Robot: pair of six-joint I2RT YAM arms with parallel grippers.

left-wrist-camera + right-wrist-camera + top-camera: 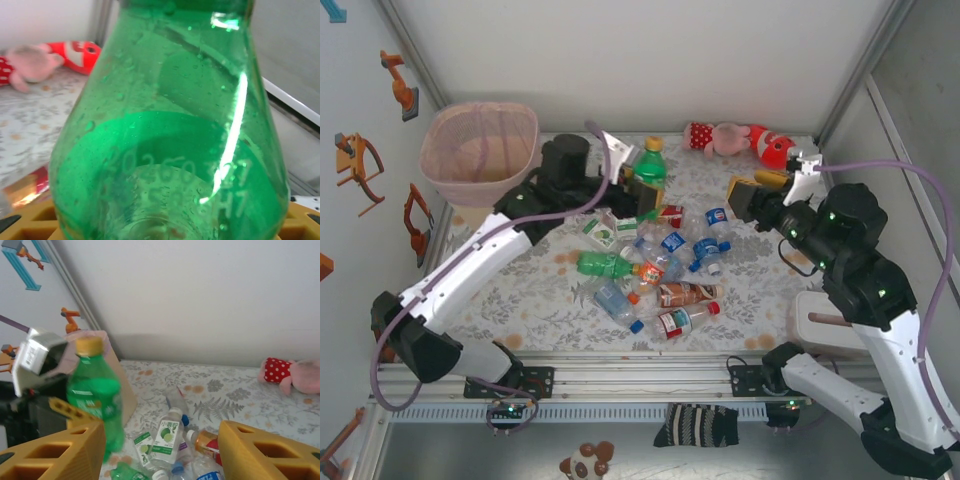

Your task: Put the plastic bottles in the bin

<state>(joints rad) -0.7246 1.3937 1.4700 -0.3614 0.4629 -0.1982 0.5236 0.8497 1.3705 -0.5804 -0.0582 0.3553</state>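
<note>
The left jaws clasp a smooth, bulbous green plastic bottle (649,166), seemingly around its middle. The right jaws, blocky yellow, stand wide and empty.

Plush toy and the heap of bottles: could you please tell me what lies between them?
Bare floral table cover lies between the plush toy and the heap of bottles; the top external and right wrist views both show that.

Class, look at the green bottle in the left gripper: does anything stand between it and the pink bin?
No loose object does. From above, the left arm's own wrist sits between the green bottle and the bin; the other bottles lie off that line.
</note>
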